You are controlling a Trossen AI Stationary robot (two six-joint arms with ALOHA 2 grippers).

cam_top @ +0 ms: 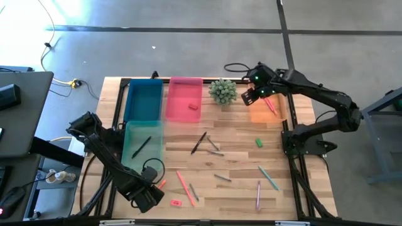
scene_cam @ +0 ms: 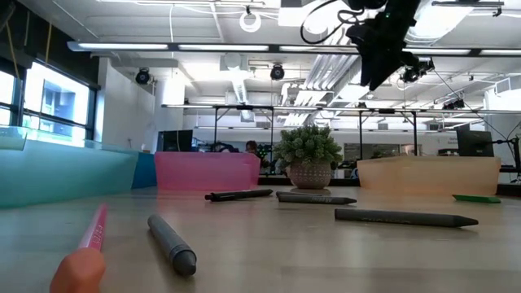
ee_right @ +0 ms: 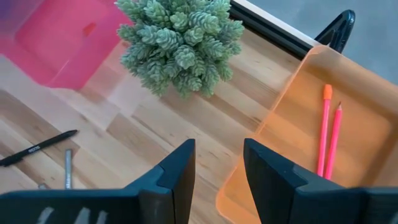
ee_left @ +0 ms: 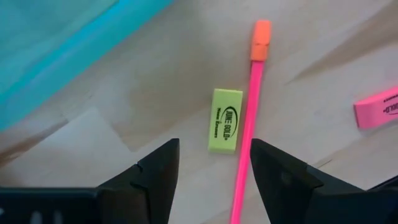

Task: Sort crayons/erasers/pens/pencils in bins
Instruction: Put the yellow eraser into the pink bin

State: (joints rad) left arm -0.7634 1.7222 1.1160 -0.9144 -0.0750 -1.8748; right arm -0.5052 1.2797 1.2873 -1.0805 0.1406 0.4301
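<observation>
My left gripper (cam_top: 149,190) hovers open near the table's front left. In the left wrist view its fingers (ee_left: 211,180) stand over a yellow eraser (ee_left: 225,120) and a pink pencil (ee_left: 248,118), both flat on the wood, touching neither. A pink eraser (ee_left: 376,107) lies beside them. My right gripper (cam_top: 252,94) is open and empty, up in the air between the plant (cam_top: 222,91) and the orange bin (cam_top: 269,108). It also shows in the low view (scene_cam: 381,49). Two pink pencils (ee_right: 328,134) lie in the orange bin. The blue bin (cam_top: 143,99), pink bin (cam_top: 184,99) and teal bin (cam_top: 143,143) stand at the left.
A red eraser (cam_top: 193,107) lies in the pink bin and a black pen (cam_top: 141,147) in the teal bin. Loose on the wood are a green eraser (cam_top: 258,143), a green pencil (cam_top: 269,177), a purple pencil (cam_top: 258,194), a pink pencil (cam_top: 183,183) and dark sticks (cam_top: 200,143).
</observation>
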